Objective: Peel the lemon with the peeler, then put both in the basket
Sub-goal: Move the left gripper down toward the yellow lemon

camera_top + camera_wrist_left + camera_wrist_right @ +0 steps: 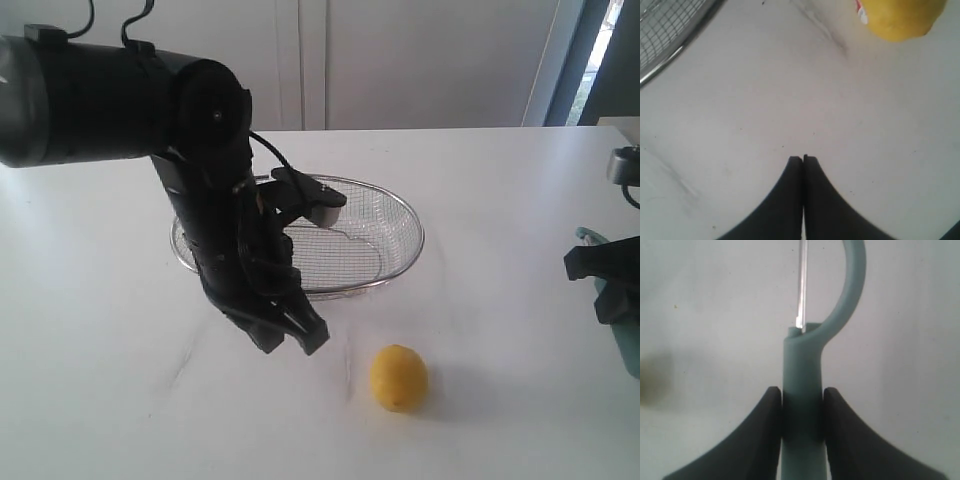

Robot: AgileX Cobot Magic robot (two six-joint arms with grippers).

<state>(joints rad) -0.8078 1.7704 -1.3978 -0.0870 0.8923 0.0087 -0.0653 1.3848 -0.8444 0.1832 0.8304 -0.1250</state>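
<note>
**Lemon bare on the table, peeler clamped in the right gripper**

A white table (500,190) fills the scene. The black left arm (100,100) reaches in from the left of the exterior view and angles down in front of the wire mesh basket (418,235), which stands on the table and holds neither task item. The left gripper (803,159) hangs just above the bare tabletop with its fingers pressed together on nothing. The right gripper (801,395) sits at the right edge of the exterior view, its two fingers clamped on the handle of the teal peeler (802,355), whose curved head and metal blade point away over the table. The lemon (398,377) lies on the table in front of the basket, near the left gripper and apart from it.
</note>
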